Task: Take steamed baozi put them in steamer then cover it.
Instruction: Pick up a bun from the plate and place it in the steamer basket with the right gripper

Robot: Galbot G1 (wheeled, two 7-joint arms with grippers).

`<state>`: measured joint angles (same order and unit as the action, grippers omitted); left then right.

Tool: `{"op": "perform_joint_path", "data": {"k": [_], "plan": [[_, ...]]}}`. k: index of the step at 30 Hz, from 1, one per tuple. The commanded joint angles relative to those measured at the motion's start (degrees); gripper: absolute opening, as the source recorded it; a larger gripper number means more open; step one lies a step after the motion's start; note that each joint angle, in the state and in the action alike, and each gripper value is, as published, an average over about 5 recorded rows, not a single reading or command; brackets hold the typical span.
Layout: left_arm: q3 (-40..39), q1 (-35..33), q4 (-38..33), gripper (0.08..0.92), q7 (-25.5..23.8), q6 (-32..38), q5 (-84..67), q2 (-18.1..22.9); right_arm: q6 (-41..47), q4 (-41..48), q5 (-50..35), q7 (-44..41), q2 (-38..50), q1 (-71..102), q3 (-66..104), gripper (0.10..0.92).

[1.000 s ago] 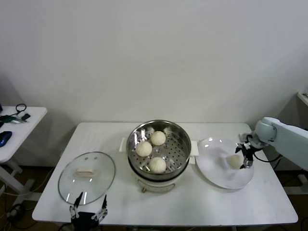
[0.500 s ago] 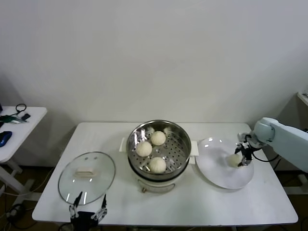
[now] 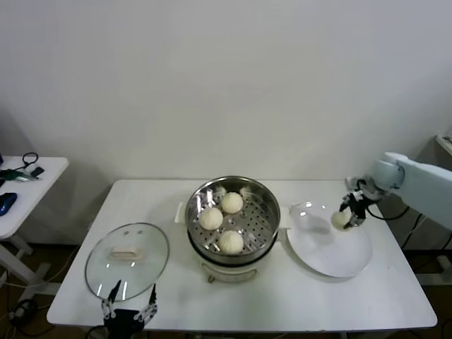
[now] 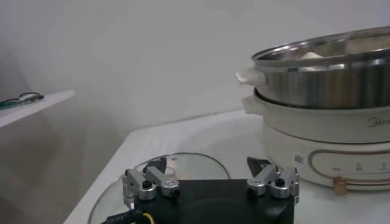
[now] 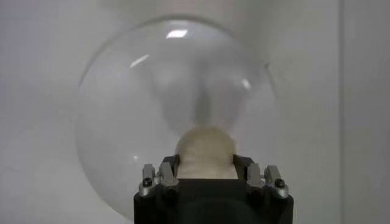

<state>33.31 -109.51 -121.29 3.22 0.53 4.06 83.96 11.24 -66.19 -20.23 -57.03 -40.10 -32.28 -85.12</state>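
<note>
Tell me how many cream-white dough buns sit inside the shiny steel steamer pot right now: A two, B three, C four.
B: three cream-white dough buns lie on the perforated tray of the shiny steel steamer pot; the fourth bun is in the right pincer above the white plate.

Only legible mark: faint grey "Midea" brand on cream-white electric base of round stainless-steel steamer (image 4: 332,122), just above its bronze knob; small panel labels unreadable.
</note>
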Motion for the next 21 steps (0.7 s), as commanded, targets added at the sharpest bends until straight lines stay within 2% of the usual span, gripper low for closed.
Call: {"op": "perform_joint_path", "data": {"k": [1, 7, 11, 21], "plan": [[-0.1, -0.2, -0.1, 0.823, -0.1, -0.1, 0.1, -0.4, 6.8, -21.7, -21.9, 1.8, -6.7, -38.8, -22.6, 0.621], [-0.4, -0.2, -0.4, 0.823, -0.2, -0.3, 0.1, -0.7, 13.2, -29.1, -31.6, 5.3, -11.5, -39.3, -16.1, 0.62], [-0.4, -0.3, -0.8, 0.823, -0.2, -0.3, 0.0, -0.8, 17.2, -31.0, -33.9, 9.2, -15.0, -34.4, -11.4, 0.619], [0.0, -0.8, -2.0, 0.823, -0.2, -0.1, -0.4, -0.7, 18.9, -27.4, -27.2, 13.6, -19.5, -18.8, -10.2, 0.619]]}}
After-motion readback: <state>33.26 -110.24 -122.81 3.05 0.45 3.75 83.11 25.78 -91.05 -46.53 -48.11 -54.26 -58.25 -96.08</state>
